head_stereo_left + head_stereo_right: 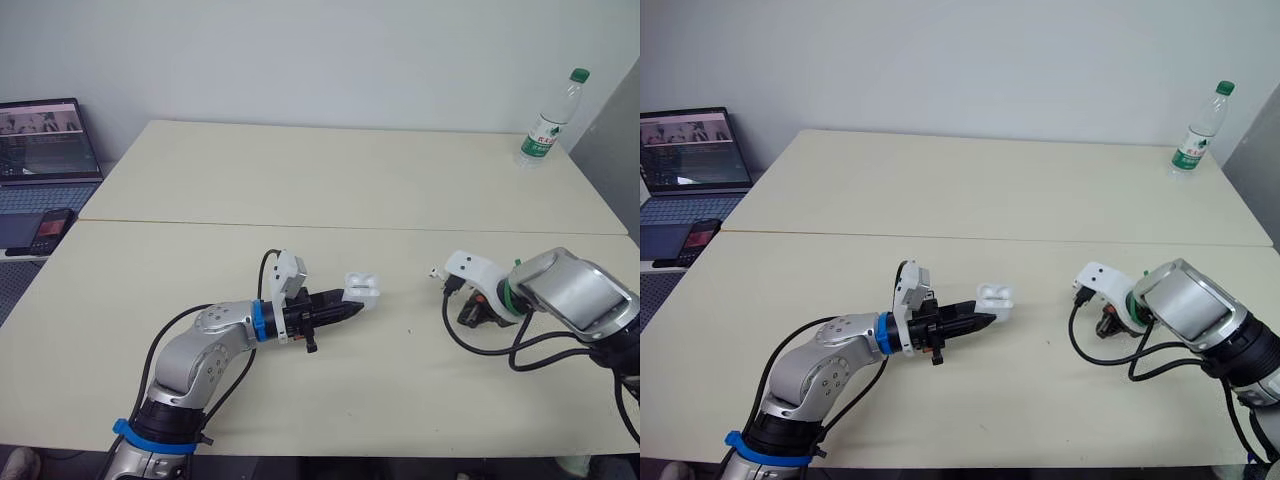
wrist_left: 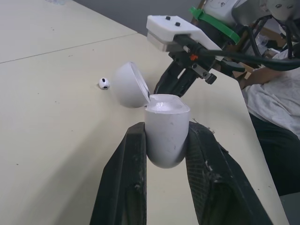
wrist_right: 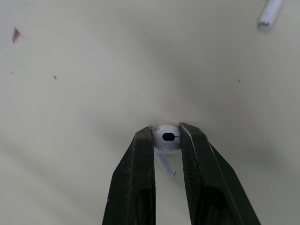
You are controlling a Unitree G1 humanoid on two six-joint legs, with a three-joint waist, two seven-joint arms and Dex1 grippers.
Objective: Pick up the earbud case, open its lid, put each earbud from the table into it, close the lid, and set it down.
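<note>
Left gripper [image 2: 167,131]: black fingers were clamped on the body of the white, rounded plastic earbud case [image 2: 164,143]. The case was near the middle of the pale beige table [image 1: 300,190], with its hinged lid swung open. Right gripper [image 3: 167,133]: fingers were pinched on the head of a small white earbud [image 3: 167,138], low over the tabletop, right of the case. A second white earbud [image 2: 104,83] lay loose on the table.
</note>
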